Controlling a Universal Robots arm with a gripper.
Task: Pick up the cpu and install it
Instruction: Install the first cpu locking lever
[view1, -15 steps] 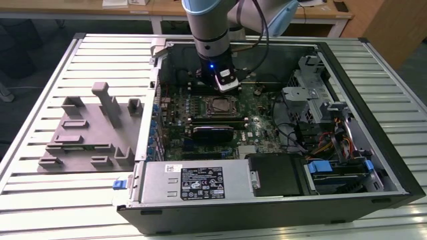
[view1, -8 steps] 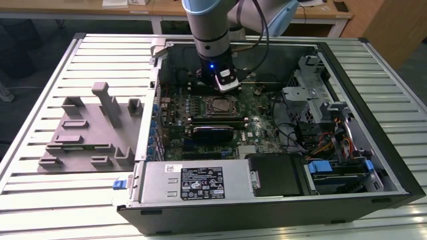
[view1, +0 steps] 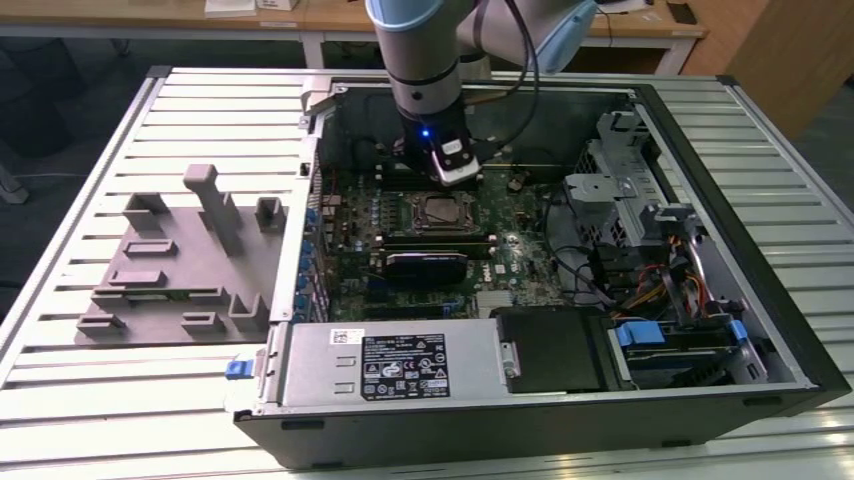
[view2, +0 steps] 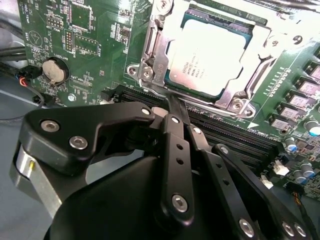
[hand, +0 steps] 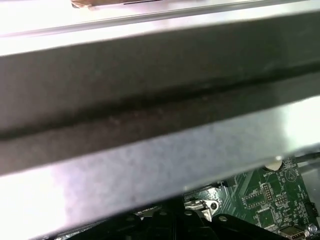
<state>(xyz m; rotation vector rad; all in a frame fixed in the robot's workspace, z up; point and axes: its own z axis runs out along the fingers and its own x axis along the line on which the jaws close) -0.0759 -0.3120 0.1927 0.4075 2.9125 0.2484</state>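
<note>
The small flat square cpu with its silvery metal top (view2: 212, 55) lies flat, metal face up, in the metal-framed socket (view2: 150, 60) on the green motherboard (view2: 95, 35). Being square, it has no long axis to speak of; in the second wrist view its edges run parallel to the socket frame around it. In the exterior view the same chip (view1: 437, 209) sits near the middle of the open black computer case (view1: 747, 385), which lies on its side on the ribbed metal worktop (view1: 80, 150).

The black claw (view2: 172, 102) on the arm hangs over the board just beside the socket, its tips close to the socket's near edge and to the row of black memory slots (view2: 230, 132). Its fingers (view2: 175, 150) appear drawn together with nothing between them, and they are apart from the cpu. In the exterior view the claw (view1: 454, 175) stands just above the socket, toward the case's far wall.

A grey plastic fixture block set (view1: 180, 260) rests on the worktop at the exterior view's left, close beside the case. A round silver coin battery (view2: 54, 70) sits on the board, away from the socket.
</note>
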